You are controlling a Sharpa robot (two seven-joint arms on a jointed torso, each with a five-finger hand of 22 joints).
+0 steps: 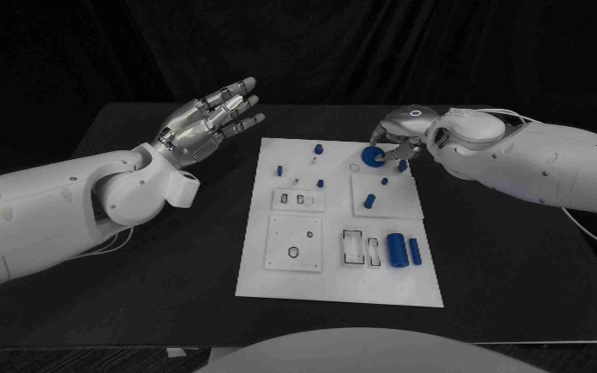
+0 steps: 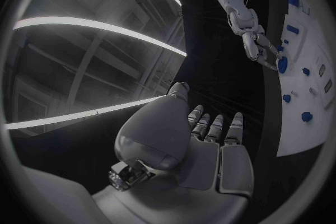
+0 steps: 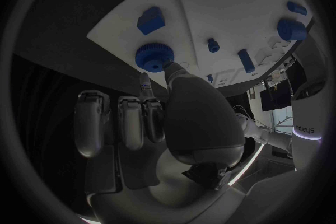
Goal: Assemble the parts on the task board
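The white task board (image 1: 289,282) lies in the middle of the black table. At its far right corner a blue round part (image 1: 372,156) with a ribbed rim sits on the board. My right hand (image 1: 405,135) is bent over it, with the thumb and a fingertip against the rim of the blue round part (image 3: 154,56); the other fingers (image 3: 119,123) are folded in. My left hand (image 1: 211,123) is raised above the table to the left of the board, with its fingers apart and nothing in it. From the left wrist I see the right hand (image 2: 257,47) at the round part (image 2: 282,64).
A thick blue cylinder (image 1: 396,249) and a slim blue bar (image 1: 414,252) lie at the board's near right. Small blue pegs (image 1: 318,148) stand at several places on the far half. A blue block (image 3: 150,19) lies close to the round part.
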